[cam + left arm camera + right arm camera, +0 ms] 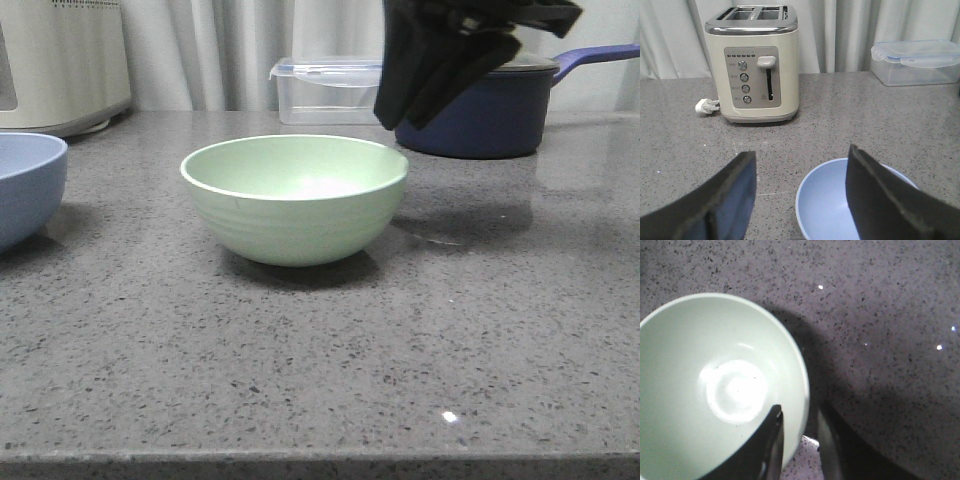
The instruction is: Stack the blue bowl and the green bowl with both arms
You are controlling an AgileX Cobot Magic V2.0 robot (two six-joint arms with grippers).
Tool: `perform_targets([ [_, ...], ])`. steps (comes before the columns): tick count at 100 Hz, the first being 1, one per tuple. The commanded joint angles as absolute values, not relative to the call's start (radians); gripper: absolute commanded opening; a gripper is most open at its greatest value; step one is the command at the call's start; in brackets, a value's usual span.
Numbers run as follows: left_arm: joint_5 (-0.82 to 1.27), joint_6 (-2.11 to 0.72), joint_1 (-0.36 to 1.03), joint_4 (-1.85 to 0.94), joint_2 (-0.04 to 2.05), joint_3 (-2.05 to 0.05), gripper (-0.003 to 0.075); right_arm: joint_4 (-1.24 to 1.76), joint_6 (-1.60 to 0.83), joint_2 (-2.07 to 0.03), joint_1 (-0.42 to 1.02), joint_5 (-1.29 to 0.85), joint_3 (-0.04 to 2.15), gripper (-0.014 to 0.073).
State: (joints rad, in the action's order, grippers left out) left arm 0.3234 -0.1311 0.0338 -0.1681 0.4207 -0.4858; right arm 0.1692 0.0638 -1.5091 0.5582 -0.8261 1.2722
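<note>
The green bowl stands upright and empty in the middle of the grey countertop. My right gripper hangs above its right rim, not touching it. In the right wrist view the bowl lies below the right gripper, whose jaws are a little apart, one finger over the inside and one outside the rim. The blue bowl sits at the far left edge. In the left wrist view my left gripper is part open above the blue bowl, one finger over its inside and the other over the bare counter.
A cream toaster with a loose plug stands at the back left. A clear lidded container and a dark navy pot stand at the back behind the green bowl. The counter's front edge runs along the bottom.
</note>
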Motion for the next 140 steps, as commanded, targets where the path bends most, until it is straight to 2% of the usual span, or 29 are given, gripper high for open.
perform_targets([
  [1,0.243,-0.126,0.031,-0.182,0.433,-0.521,0.0399,0.166,0.05,-1.42,0.559,-0.759,1.244,0.0202],
  [22,0.243,-0.126,0.031,-0.182,0.433,-0.521,0.0399,0.176,0.05,-1.339,0.559,-0.736,1.141,0.0191],
  [41,0.243,-0.126,0.031,-0.182,0.433,-0.521,0.0399,0.205,0.05,-1.333,0.559,-0.739,1.083,-0.0013],
  [49,0.243,-0.126,0.031,-0.182,0.433,-0.521,0.0399,0.205,0.05,-1.333,0.567,-0.735,1.061,-0.0073],
  [98,0.243,-0.126,0.031,-0.182,0.433,-0.521,0.0399,0.212,0.05,-1.389,0.657,-0.644,1.012,-0.0068],
  [140,0.243,-0.126,0.031,-0.182,0.433,-0.521,0.0399,0.214,0.05,-1.392,0.659,-0.608,1.012,-0.0068],
])
